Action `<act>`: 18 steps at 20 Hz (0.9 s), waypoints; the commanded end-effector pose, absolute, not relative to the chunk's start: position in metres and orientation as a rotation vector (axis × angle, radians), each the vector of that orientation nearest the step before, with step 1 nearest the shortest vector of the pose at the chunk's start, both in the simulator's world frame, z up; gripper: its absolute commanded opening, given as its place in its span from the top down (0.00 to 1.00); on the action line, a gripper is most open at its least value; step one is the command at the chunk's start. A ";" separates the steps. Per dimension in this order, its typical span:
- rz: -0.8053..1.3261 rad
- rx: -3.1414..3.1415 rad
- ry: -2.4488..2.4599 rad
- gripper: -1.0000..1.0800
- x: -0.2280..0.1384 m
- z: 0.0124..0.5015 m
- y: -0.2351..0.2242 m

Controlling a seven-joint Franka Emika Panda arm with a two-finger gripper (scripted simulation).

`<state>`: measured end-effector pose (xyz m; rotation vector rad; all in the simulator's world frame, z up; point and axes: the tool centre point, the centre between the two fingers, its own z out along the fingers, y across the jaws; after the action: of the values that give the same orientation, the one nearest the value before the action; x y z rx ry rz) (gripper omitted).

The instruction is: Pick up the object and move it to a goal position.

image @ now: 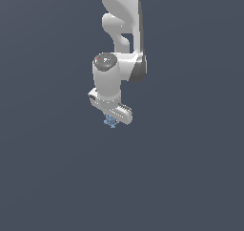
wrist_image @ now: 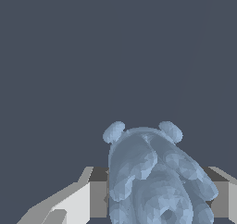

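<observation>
In the wrist view the light-blue object (wrist_image: 155, 177) sits directly between the fingers (wrist_image: 99, 193), one on each flank, which appear clenched on it; its long axis runs outward from the gripper (wrist_image: 157, 197). Farther out, in the exterior view, the object (image: 110, 121) hangs just below the gripper (image: 113, 116), with no goal marker visible.
</observation>
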<state>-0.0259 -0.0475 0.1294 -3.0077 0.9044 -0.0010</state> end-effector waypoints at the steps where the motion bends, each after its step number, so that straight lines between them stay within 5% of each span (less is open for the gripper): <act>1: 0.000 -3.008 0.903 1.00 -0.016 0.146 -0.071; 18: 0.000 -3.009 0.903 1.00 0.024 0.201 -0.147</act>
<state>0.0224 -0.1454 0.1995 -3.0083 0.9049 -0.0009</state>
